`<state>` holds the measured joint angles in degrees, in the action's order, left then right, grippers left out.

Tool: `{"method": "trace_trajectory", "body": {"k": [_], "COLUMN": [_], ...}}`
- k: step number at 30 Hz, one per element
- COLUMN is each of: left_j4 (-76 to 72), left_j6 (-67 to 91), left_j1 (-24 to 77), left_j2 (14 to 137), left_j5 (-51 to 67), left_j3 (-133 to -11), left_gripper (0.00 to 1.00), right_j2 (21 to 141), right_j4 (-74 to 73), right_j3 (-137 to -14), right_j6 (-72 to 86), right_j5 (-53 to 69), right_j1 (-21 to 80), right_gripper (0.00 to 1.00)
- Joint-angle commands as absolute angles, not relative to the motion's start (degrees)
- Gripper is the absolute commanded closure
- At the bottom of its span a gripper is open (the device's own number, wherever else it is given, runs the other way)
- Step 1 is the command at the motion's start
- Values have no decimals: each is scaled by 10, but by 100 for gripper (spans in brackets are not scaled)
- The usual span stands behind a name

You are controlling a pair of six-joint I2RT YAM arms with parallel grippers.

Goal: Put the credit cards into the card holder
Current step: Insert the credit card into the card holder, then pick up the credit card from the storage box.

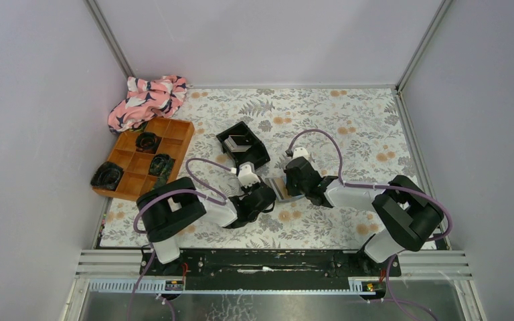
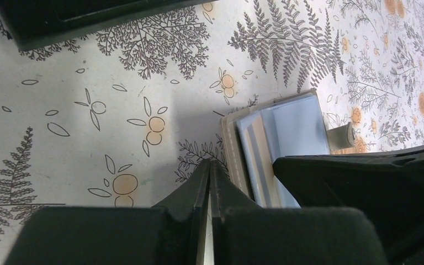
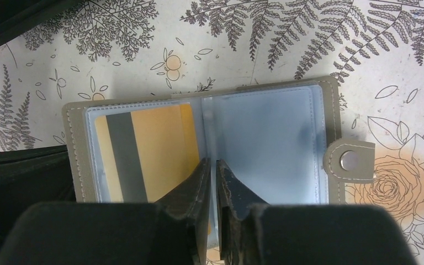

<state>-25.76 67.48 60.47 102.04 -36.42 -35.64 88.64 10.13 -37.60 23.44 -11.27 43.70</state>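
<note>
The card holder (image 3: 199,88) lies open on the floral cloth, also visible between both grippers in the top view as the card holder (image 1: 278,189). A gold credit card (image 3: 154,143) with a grey stripe sits in its left clear sleeve. The right-hand sleeves are blue-grey. My right gripper (image 3: 212,165) is at the holder's middle fold, its jaws just starting to open. My left gripper (image 2: 210,165) is shut and empty, its tips on the cloth just left of the card holder (image 2: 279,130).
A black square tray (image 1: 243,144) with something pale inside stands just behind the grippers. An orange compartment tray (image 1: 144,157) and a pink patterned cloth (image 1: 148,99) are at the back left. Grey walls enclose the table.
</note>
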Motion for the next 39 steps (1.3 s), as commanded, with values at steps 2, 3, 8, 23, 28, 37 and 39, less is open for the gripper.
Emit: {"method": "trace_trajectory", "body": {"k": [2, 3, 8, 23, 28, 37, 39], "left_j4": [-77, -66, -17, 149, 89, -11, -21], "left_j6": [676, 680, 693, 675, 599, 521, 510], "left_j1": [615, 615, 615, 579, 478, 352, 343], "left_j2": [1046, 1038, 986, 754, 671, 708, 735], "left_j5": [-316, -324, -359, -497, -454, -343, -331], "left_j3": [-301, -296, -282, -292, -261, -289, -306], "left_gripper": [92, 92, 90, 81, 68, 54, 53], "right_j2": [863, 863, 864, 881, 944, 1092, 1123], "right_j4": [94, 93, 85, 29, 4, -39, -47], "right_j3": [-377, -380, -393, -540, -651, -846, -881], "right_j6": [234, 232, 223, 157, 120, 46, 38], "right_j5": [-124, -127, -131, -120, -94, -29, -28], "right_j1": [435, 435, 435, 436, 436, 439, 440], "right_gripper": [82, 80, 66, 45, 42, 43, 43]}}
